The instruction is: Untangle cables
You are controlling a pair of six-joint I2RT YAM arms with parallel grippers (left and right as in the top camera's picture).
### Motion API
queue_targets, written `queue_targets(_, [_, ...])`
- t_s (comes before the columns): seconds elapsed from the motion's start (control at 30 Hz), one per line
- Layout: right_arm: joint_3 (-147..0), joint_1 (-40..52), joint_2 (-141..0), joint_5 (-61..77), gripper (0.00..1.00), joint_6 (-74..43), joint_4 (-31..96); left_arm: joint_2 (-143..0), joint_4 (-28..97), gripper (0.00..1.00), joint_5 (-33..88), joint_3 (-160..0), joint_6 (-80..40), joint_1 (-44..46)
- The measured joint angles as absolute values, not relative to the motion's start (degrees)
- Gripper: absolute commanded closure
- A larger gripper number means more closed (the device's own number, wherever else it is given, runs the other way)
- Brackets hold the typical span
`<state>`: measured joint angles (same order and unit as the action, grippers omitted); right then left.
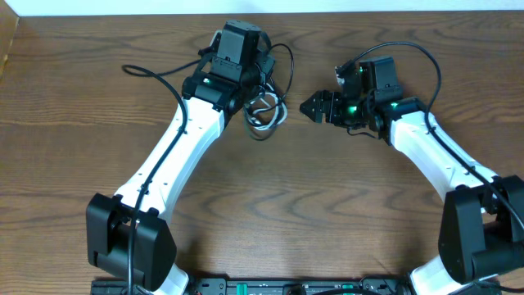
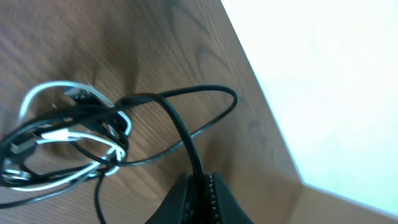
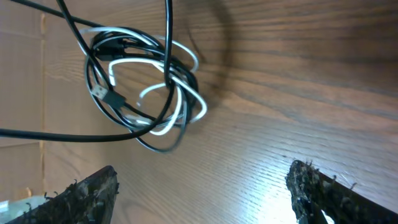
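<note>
A wooden table [image 1: 270, 213] fills nearly the whole scene, its top a dark brown with long wavy grain running left to right. Along the far edge a narrow pale strip [image 1: 368, 5] shows beyond the wood. At the far left corner a lighter tan band [image 1: 8, 41] borders the top. In the left wrist view the table's edge runs diagonally, with a plain white surface [image 2: 336, 74] beyond it. In the right wrist view a soft patch of glare [image 3: 249, 199] lies on the near wood.
</note>
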<state>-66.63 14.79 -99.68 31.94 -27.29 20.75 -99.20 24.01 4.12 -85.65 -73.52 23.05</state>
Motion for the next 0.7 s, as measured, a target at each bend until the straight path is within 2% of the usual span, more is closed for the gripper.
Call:
queue_targets(0.27, [-66.6, 14.8, -99.4, 27.1, 0.15, -26.5, 27.8, -100.6, 23.9, 0.92, -1.1, -85.6, -81.6, 27.8])
queue_targets(0.3, [-66.6, 14.8, -99.4, 26.7, 0.14, -26.5, 28.3, -101.1, 23.9, 0.89, -1.7, -85.6, -82.3, 28.4])
queue_targets(0.33, [-66.6, 14.8, -99.4, 26.2, 0.14, -26.4, 28.7, -101.9, 23.9, 0.83, -2.3, -85.6, -82.8, 29.0])
queue_targets(0.43, [-66.6, 14.8, -99.4, 25.4, 0.12, -26.5, 29.5, -104.4, 23.8, 0.44, -4.2, -85.6, -84.3, 30.2])
queue_targets(0.47, [-66.6, 14.8, -99.4, 25.2, 0.11, -26.4, 29.6, -105.4, 23.8, 0.29, -4.7, -85.6, -84.4, 30.5])
queue_targets(0.53, [-66.6, 14.8, -99.4, 24.9, 0.11, -26.0, 29.6, -107.3, 23.8, 0.1, -5.2, -85.6, -84.4, 30.5])
queue_targets(0.7, [-66.6, 14.8, -99.4, 24.5, 0.11, -23.4, 27.5, -110.8, 23.8, 0.06, -6.3, -85.6, -80.2, 30.4])
